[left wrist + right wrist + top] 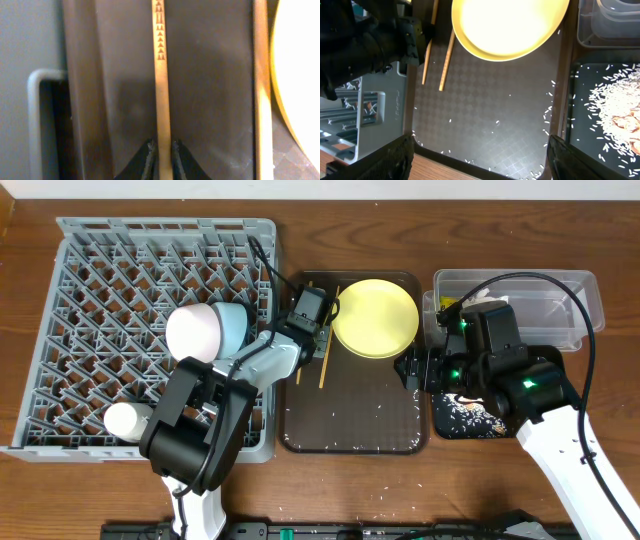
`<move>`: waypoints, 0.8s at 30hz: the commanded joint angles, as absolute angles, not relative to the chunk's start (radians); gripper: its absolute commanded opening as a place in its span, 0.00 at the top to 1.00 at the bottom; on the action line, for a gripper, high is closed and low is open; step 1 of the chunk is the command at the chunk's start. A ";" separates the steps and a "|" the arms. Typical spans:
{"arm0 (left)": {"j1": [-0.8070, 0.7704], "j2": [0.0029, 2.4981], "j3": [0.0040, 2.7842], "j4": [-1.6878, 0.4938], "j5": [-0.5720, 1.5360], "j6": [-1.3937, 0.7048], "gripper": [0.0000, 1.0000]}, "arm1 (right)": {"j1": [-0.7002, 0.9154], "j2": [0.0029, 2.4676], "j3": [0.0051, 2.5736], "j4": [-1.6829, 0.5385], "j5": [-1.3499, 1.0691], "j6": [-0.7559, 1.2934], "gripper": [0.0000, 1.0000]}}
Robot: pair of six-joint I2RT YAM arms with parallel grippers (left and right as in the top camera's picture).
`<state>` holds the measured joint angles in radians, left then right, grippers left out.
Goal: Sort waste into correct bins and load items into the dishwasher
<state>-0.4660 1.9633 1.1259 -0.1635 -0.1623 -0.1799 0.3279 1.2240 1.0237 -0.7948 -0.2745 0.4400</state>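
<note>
My left gripper (316, 330) is shut on one wooden chopstick (162, 90) low over the brown serving tray (350, 415). The second chopstick (260, 90) lies beside it, next to the round yellow plate (375, 317), which also shows in the right wrist view (510, 25). My right gripper (482, 155) is open and empty above the tray's right front part. The black tray (462, 418) holds whitish rice scraps (612, 107). The clear tub (540, 308) stands behind it. The grey dish rack (100, 290) holds the pinkish-white bowl (190, 330), the light blue bowl (235, 323) and the white cup (125, 422).
Loose rice grains (497, 121) are scattered over the brown tray floor. My left arm (365, 45) reaches across the rack's right edge. A bit of yellow wrapper (448, 306) shows in the tub's left end. The wooden table edge (435, 167) is at the front.
</note>
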 commanded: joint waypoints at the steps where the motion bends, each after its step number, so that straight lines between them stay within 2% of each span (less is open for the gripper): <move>1: -0.464 1.998 1.107 -0.216 -0.125 -0.231 0.88 | 0.334 1.229 1.027 -0.794 -0.266 0.450 0.18; 3: -0.464 1.995 1.108 -0.229 -0.080 -0.231 0.92 | 0.334 1.229 1.027 -0.795 -0.266 0.450 0.19; 7: -0.464 1.954 1.109 -0.251 -0.002 -0.231 0.92 | 0.334 1.229 1.027 -0.798 -0.266 0.450 0.20; 15: -0.464 1.620 1.112 -0.358 0.048 -0.266 0.92 | 0.334 1.229 1.027 -0.797 -0.271 0.457 0.20; 17: -0.463 1.544 1.112 -0.395 0.011 -0.263 0.92 | 0.334 1.229 1.027 -0.797 -0.271 0.457 0.20; 20: -0.461 1.451 1.112 -0.486 -0.155 -0.260 0.92 | 0.334 1.229 1.027 -0.798 -0.271 0.456 0.20; 24: -0.435 1.439 1.107 -0.590 -0.339 -0.250 0.92 | 0.334 1.229 1.027 -0.798 -0.271 0.456 0.20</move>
